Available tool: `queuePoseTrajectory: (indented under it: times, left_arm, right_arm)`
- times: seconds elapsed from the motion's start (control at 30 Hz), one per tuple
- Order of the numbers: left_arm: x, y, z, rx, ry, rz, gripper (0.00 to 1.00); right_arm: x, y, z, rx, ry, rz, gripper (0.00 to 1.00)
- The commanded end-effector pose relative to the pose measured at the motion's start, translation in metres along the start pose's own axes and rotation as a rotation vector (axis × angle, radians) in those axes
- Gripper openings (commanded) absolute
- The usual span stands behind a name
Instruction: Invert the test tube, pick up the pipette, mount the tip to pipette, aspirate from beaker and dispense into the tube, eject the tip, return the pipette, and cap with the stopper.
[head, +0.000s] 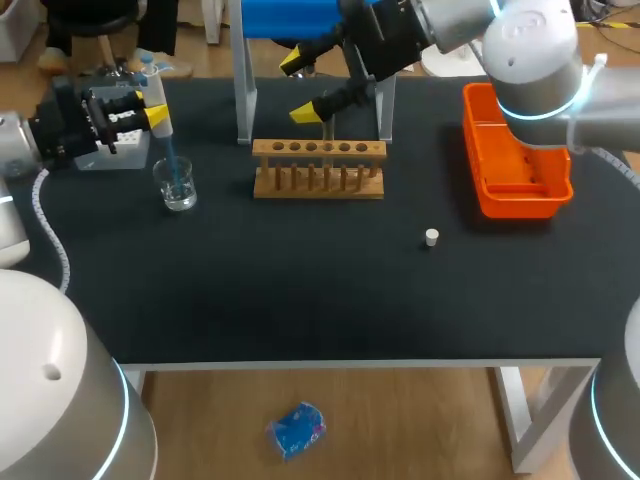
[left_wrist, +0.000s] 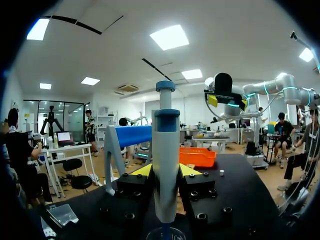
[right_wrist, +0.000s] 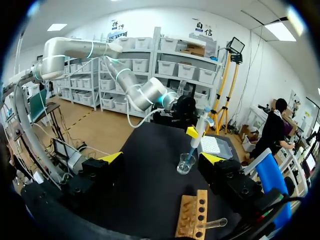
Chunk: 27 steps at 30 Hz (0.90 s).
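Looked like the aspirate step to me. Left end effector (left_wrist: 165, 172) was clamped on the pipette (left_wrist: 165, 145), one finger on each side of the body, holding it upright at the left end of the counter (head: 300, 290). The blue tip (head: 171, 160) was already mounted and dipped down into the beaker (head: 178, 188), which stood just below and in front of the fingers. Couldn't tell the liquid level in the tip tbh.

Right end effector (head: 298, 88) was spread wide w/ nothing in it, hanging above the back of the wooden rack (head: 318, 172) mid-counter. The test tube (head: 328, 135) sat in the rack, looked upright from the head cam, right by the lower yellow finger.

Next move imo: hold the pipette still in the beaker while the open right end effector moves left toward it, likely to work the plunger, then line the tip up w/ the tube mouth before dispensing. Narrow target, so alignment matters.

Counts:
- 1 pipette
- 1 tip
- 1 beaker
- 1 rack
- 1 tube
- 1 white stopper (head: 431, 237), lying alone well apart from the rack, toward the right
- 1 orange bin (head: 520, 205) on the far right
- 1 blue-topped stand (head: 245, 95) behind the rack
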<state>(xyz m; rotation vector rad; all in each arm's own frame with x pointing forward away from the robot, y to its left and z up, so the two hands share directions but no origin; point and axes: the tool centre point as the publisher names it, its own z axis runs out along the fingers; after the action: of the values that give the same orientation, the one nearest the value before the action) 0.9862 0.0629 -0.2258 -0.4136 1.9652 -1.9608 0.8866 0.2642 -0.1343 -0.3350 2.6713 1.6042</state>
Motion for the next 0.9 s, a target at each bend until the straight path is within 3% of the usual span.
queuePoseTrajectory:
  times: [0.03,0.17,0.5,0.9]
  left_arm:
    - [0.000,0.000,0.000,0.001,0.000,0.001,0.00]
    - [0.000,0.000,0.000,0.001,0.000,0.001,0.00]
    - [0.000,0.000,0.000,0.001,0.000,0.001,0.00]
    - [0.000,0.000,0.000,0.001,0.000,0.001,0.00]
  right_arm:
    - [0.001,0.000,-0.002,0.002,0.002,0.000,1.00]
    - [-0.001,0.001,0.001,0.000,0.003,0.000,1.00]
    - [-0.036,0.015,0.033,0.016,0.072,-0.015,1.00]
    - [-0.069,0.031,0.074,0.017,0.093,-0.022,1.00]
